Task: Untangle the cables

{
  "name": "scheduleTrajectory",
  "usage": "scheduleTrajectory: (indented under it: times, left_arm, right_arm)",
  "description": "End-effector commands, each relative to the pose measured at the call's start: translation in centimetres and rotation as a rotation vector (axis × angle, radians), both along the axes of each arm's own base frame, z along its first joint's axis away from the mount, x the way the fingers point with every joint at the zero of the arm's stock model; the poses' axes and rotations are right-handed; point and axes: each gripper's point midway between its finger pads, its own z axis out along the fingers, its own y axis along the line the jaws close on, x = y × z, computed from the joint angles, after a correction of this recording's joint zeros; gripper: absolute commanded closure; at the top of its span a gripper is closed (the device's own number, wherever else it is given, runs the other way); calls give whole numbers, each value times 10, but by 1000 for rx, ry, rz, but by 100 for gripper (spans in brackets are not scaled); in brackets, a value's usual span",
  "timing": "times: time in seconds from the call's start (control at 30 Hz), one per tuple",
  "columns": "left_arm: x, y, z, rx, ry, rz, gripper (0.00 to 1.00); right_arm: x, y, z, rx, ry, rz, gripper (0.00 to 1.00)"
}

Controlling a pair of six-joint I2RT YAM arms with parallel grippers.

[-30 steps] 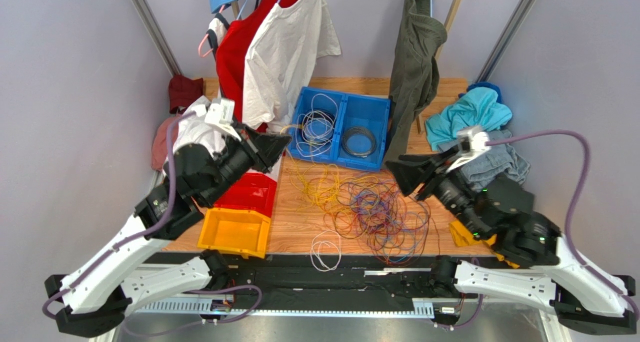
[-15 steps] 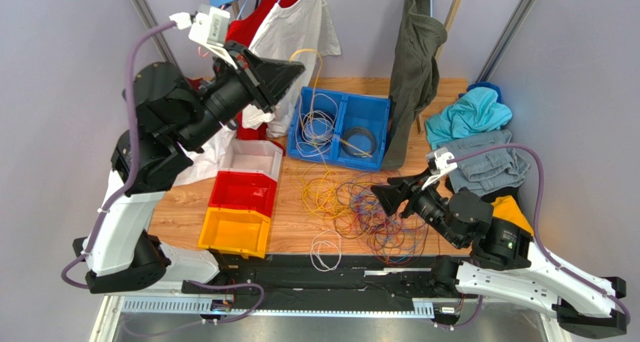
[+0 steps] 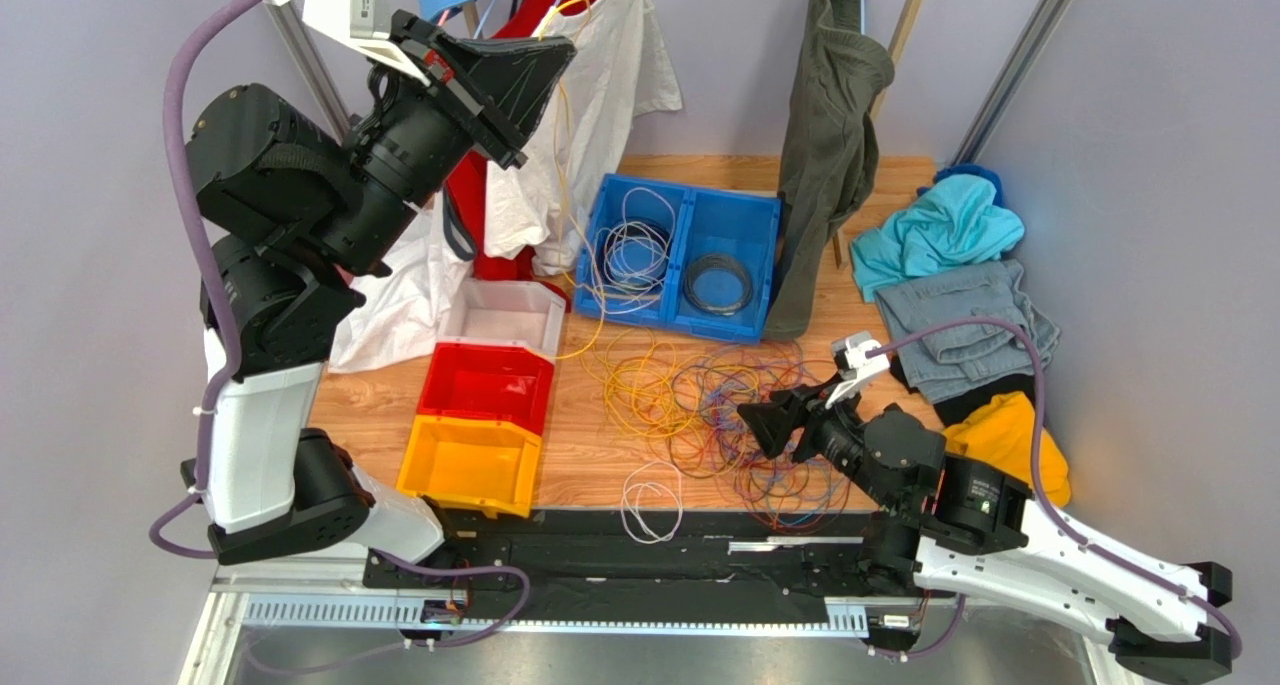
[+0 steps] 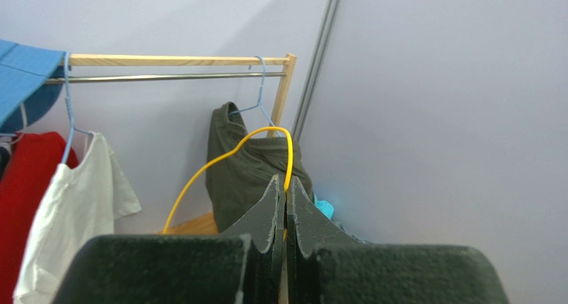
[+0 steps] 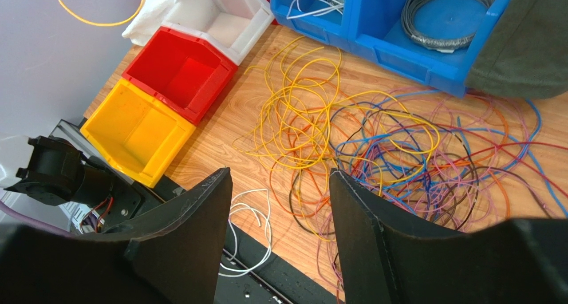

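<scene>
A tangle of thin cables (image 3: 744,415) in yellow, orange, purple, blue and red lies on the wooden table; it also shows in the right wrist view (image 5: 400,151). My left gripper (image 3: 553,48) is raised high at the back left, shut on a yellow cable (image 4: 227,156) that hangs free of the pile. My right gripper (image 3: 756,420) is open and empty, low over the near right side of the tangle (image 5: 280,174). A loose white cable (image 3: 651,501) lies at the table's front edge, also in the right wrist view (image 5: 250,217).
A blue bin (image 3: 751,228) holds white cables and a grey coil (image 3: 718,283). White (image 3: 511,313), red (image 3: 489,390) and yellow (image 3: 469,465) bins stand at the left. Clothes hang on a rack (image 4: 167,60) behind; folded clothes (image 3: 962,318) lie at the right.
My left arm has lifted far up with the yellow cable, drawing it out of the pile. My right arm has come down and toward the near side of the tangle.
</scene>
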Motion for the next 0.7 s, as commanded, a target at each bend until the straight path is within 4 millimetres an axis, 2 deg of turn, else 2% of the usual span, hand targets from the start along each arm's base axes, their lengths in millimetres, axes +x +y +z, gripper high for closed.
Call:
scheduleTrajectory:
  times: [0.0,0.07,0.2,0.4,0.43,0.5,0.53,0.6,0.67]
  left_arm:
    - [9,18,15,8,-72,114,100]
    - [16,12,7,38,-59,121,100]
    - [32,-20,-12,101,-35,81,100]
    - [42,-51,-11,103,-69,22,100]
    - [39,-58,-7,95,-95,-11,100]
    - [44,-78,-14,116,-110,-57,100]
    - [40,-87,-11,113,-140,-103,100]
    - [45,-108,-20,133,-154,-150,100]
    - [48,-119,-19,120,-181,-171,100]
  right_arm:
    - [0,1,-5,66,12,-17,40]
    - [1,1,-8,63,14,-20,40]
    - [3,-2,-15,47,18,-41,42]
    - [2,-10,-16,40,32,-59,44]
    - [1,-13,-16,46,44,-71,44]
    - [2,-21,-11,76,44,-103,45]
    - [2,-25,-11,85,48,-115,45]
    - [2,-34,-4,119,32,-140,46]
    - [3,-47,3,144,15,-176,46]
